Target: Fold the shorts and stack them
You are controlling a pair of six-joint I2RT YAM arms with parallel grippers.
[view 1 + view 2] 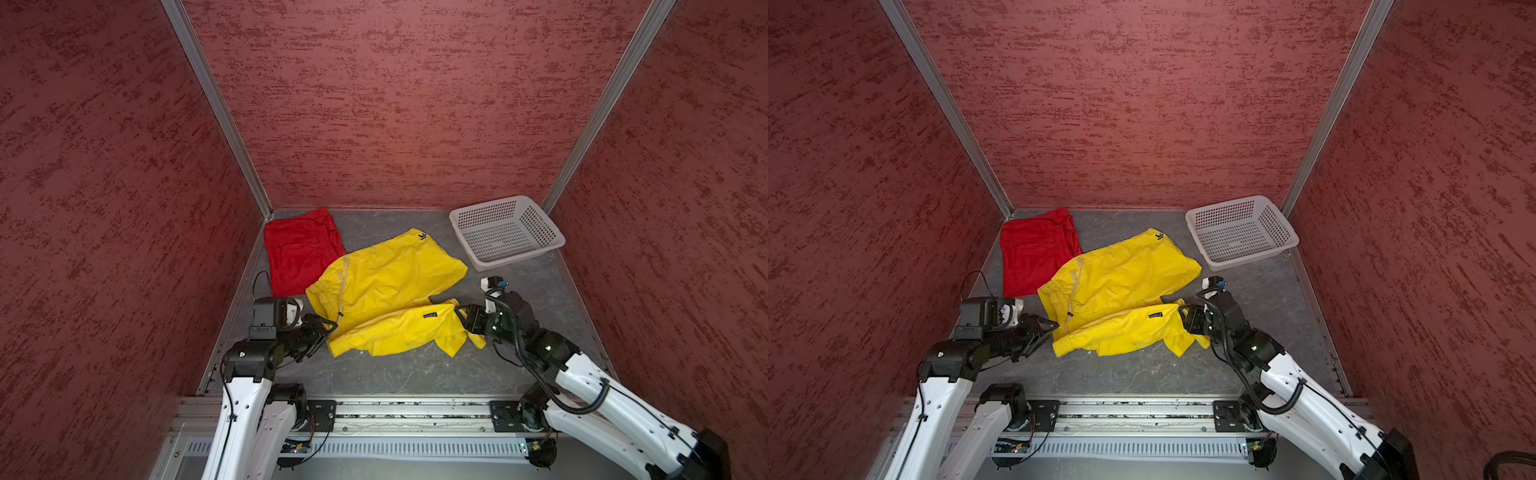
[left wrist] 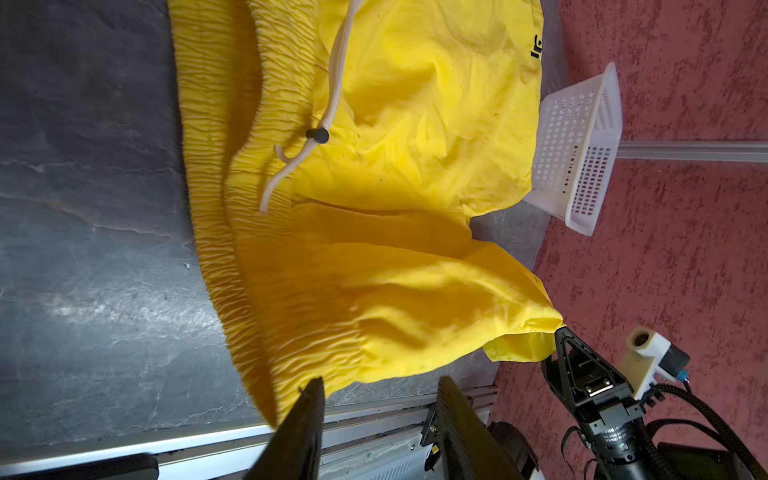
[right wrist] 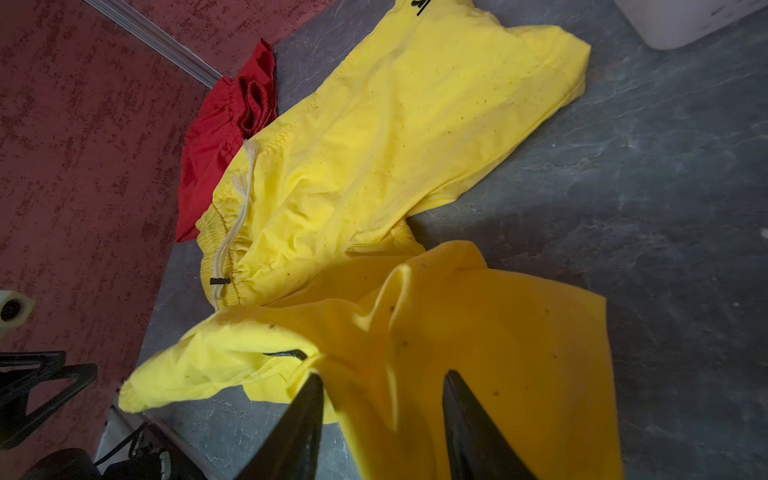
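Observation:
The yellow shorts [image 1: 386, 291] [image 1: 1121, 282] lie mid-table, the near leg doubled over in a rumpled fold, drawstring [image 2: 332, 104] across the gathered waist. The red shorts [image 1: 299, 253] [image 1: 1034, 253] lie flat in the far left corner, partly under the yellow pair. My left gripper [image 1: 330, 324] [image 2: 380, 380] is open at the waist end, the fabric edge just brushing one finger [image 2: 307, 415]. My right gripper [image 1: 459, 311] [image 3: 382, 374] is open at the leg hem, with loose, blurred yellow cloth draped between its fingers.
A white perforated basket [image 1: 536, 224] [image 1: 1273, 226] stands empty at the far right corner. Red textured walls close in three sides. An aluminium rail [image 1: 415, 409] runs along the near edge. A black cable loop [image 1: 259, 282] on my left arm's wrist is near the left wall.

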